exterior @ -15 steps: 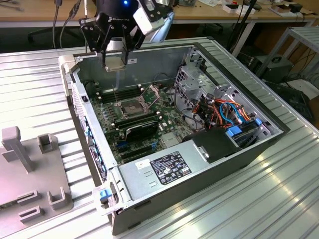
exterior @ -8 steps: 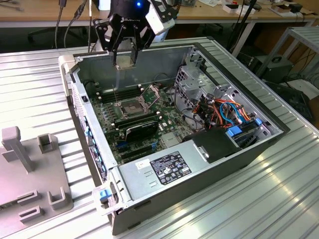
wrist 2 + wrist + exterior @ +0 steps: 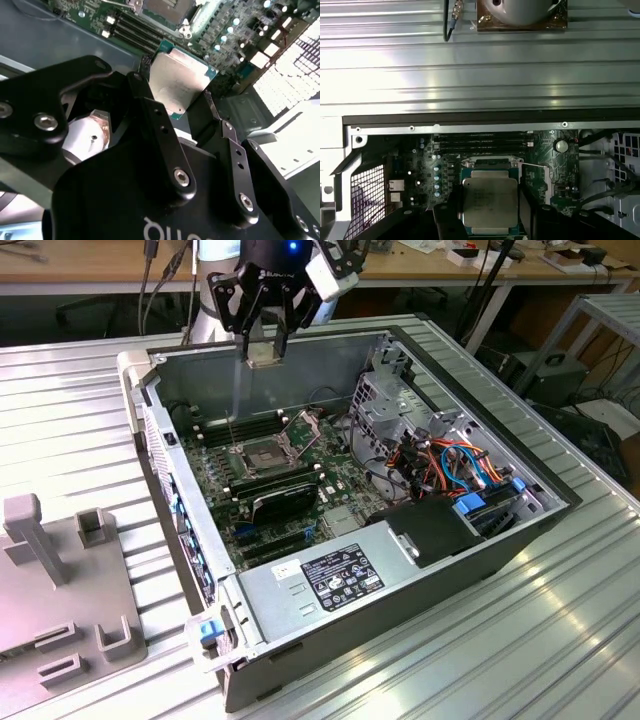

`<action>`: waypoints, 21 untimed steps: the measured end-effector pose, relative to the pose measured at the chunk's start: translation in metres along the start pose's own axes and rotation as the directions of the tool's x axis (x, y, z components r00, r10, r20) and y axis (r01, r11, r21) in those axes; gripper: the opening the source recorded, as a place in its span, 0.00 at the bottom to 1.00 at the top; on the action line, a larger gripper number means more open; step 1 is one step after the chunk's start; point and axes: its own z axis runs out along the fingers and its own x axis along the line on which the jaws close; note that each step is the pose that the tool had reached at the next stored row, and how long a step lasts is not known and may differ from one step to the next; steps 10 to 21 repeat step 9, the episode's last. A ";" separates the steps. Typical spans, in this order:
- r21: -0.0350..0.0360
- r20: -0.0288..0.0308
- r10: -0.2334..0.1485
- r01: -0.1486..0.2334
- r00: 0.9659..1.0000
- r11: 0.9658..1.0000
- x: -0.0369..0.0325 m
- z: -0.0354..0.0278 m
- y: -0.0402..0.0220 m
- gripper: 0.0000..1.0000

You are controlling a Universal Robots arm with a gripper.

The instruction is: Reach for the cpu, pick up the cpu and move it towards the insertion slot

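My gripper (image 3: 262,346) hangs over the back part of the open computer case, shut on the cpu (image 3: 263,353), a thin square chip with a pale metal face. Both wrist views show the cpu (image 3: 179,82) (image 3: 489,202) pinched at two opposite edges between the black fingers (image 3: 150,112) (image 3: 446,214). The insertion slot (image 3: 262,453), a metal-framed socket with a dark centre and an opened lid, lies on the motherboard well below the chip. In the first wrist view the slot (image 3: 490,164) peeks out just beyond the chip's edge. The second wrist view shows the slot (image 3: 165,9) farther off.
The case (image 3: 470,550) lies on a ribbed metal table (image 3: 560,640). Inside are black memory slots (image 3: 232,436), a black heat sink (image 3: 285,502), a power supply (image 3: 330,575), a drive cage (image 3: 395,390) and coloured cables (image 3: 450,465). A grey notched block (image 3: 60,580) sits at the exterior view's left.
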 end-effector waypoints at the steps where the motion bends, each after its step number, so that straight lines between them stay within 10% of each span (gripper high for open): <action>1: 0.000 0.000 0.000 0.000 1.000 1.000 -0.0010 0.0016 0.0000 0.55; 21: 0.001 0.000 0.000 0.000 1.000 1.000 -0.0052 0.0063 0.0001 0.55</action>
